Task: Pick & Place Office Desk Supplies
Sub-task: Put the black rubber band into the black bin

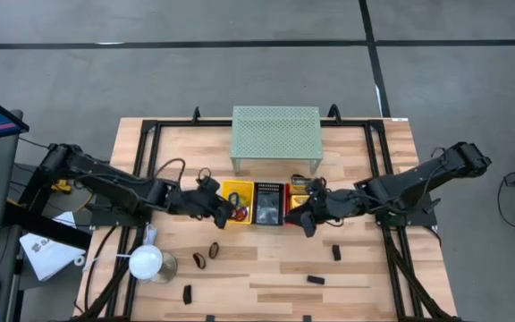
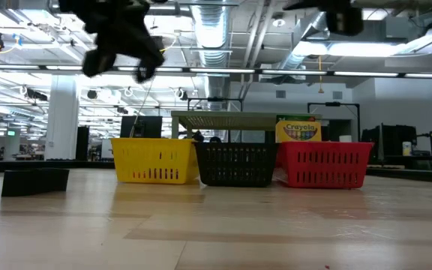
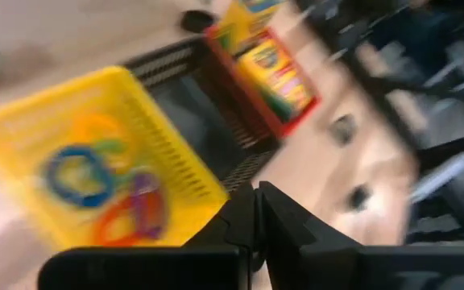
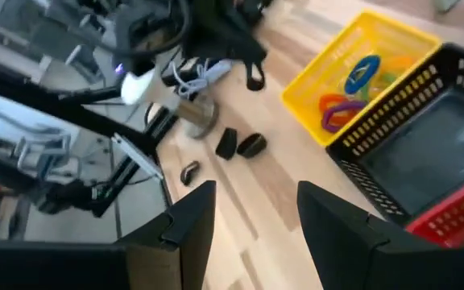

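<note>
Three small baskets stand in a row at mid-table: yellow (image 1: 237, 197), black (image 1: 267, 204) and red (image 1: 297, 200). The yellow basket (image 3: 95, 153) holds blue, orange, purple and green ring bands (image 3: 79, 173). Crayon boxes (image 3: 276, 76) stand in the red basket (image 2: 322, 163). My left gripper (image 3: 256, 217) hovers shut on a small black ring above the table, beside the yellow basket's near edge (image 1: 224, 213). My right gripper (image 4: 252, 213) is open with nothing between its fingers, above the table in front of the red basket (image 1: 305, 220). Ring bands (image 1: 206, 256) and black clips (image 1: 336, 253) lie loose on the wood.
A pale green mesh shelf (image 1: 275, 134) stands behind the baskets. A white round-headed lamp-like object (image 1: 147, 262) sits near the front left. More black clips lie at the front (image 1: 316, 280), (image 1: 187, 292). Bare wood runs along the near side, between the clips.
</note>
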Controlling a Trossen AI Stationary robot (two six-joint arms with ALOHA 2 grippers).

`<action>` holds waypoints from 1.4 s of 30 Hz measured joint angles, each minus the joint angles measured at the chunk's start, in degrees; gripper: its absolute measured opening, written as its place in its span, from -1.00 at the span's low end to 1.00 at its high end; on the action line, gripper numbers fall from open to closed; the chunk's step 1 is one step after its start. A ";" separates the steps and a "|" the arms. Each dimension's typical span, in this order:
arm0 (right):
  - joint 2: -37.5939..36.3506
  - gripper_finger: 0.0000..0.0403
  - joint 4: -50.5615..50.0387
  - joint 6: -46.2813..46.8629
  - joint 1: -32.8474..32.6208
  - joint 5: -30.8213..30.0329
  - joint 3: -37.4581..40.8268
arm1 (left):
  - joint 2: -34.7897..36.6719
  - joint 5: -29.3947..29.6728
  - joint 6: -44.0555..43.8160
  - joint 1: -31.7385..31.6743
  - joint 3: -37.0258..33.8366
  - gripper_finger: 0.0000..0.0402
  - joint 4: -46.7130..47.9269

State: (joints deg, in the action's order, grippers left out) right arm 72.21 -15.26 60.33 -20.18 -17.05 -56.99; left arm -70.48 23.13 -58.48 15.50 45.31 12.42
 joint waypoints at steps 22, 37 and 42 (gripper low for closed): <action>-6.00 -0.14 -15.08 14.48 -7.89 -19.52 0.00 | -25.96 0.35 17.21 -8.45 9.78 -0.99 -24.03; -6.78 -0.14 -20.10 19.26 -11.70 -24.23 0.00 | -33.43 3.44 20.18 -9.80 9.92 -0.99 -24.20; -6.78 -0.14 -20.10 19.26 -11.70 -24.21 0.00 | -34.53 3.91 18.95 -10.21 9.91 -0.94 -24.04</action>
State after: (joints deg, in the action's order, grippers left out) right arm 65.43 -35.36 79.59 -31.88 -41.25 -56.99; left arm -105.01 27.05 -39.52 5.29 55.22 -11.63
